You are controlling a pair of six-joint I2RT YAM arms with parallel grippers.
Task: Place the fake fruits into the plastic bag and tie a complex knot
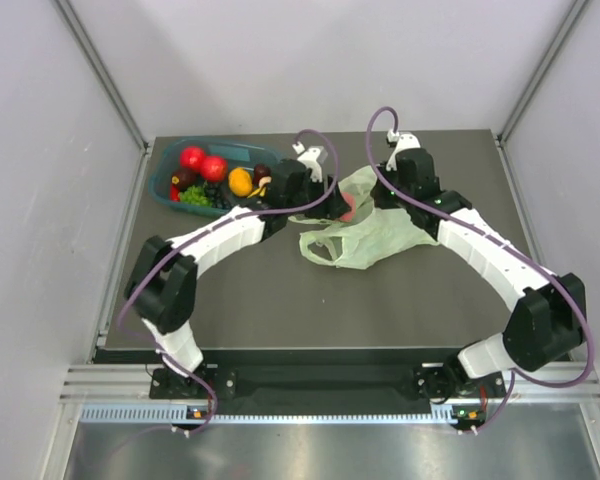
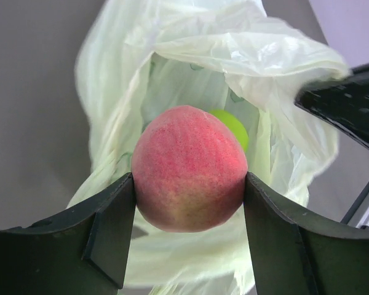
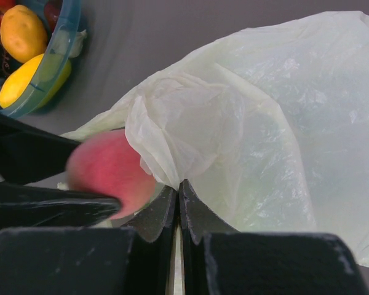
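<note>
While the left gripper [image 2: 189, 184] is carrying the peach [image 2: 187, 153]: its jaws are clamping the fruit on both flanks at centre frame of the left wrist view, just in front of the open bag mouth.
Right gripper [image 3: 179, 206]: its jaws are pressing together on a fold of the plastic bag [image 3: 283, 110] rim, lifting the mouth at lower centre of the right wrist view.
Bag position: it is lying crumpled at mid-table in the top view, between the two wrists and to the right of the teal tray [image 3: 61, 58].
Peach handling (judged): it is looking light, soft-skinned and fuzzy, hence not especially slippery; a grip across the widest girth, as here, is suiting it.
Bag handling (judged): the film is appearing thin, limp and easily torn; the rim and the loop handles are offering the best hold.
Count, in gripper: one peach.
Count, in bag: one green fruit [image 2: 232, 126] is showing through the mouth; others may be hiding under the film.
Count, in tray: two red fruits [image 1: 192, 157], one orange fruit [image 1: 240, 181] and several dark, green and yellow pieces are overlapping at upper left of the top view, so the total cannot be told.
Count, bag and knot: one bag; no knot is showing.
</note>
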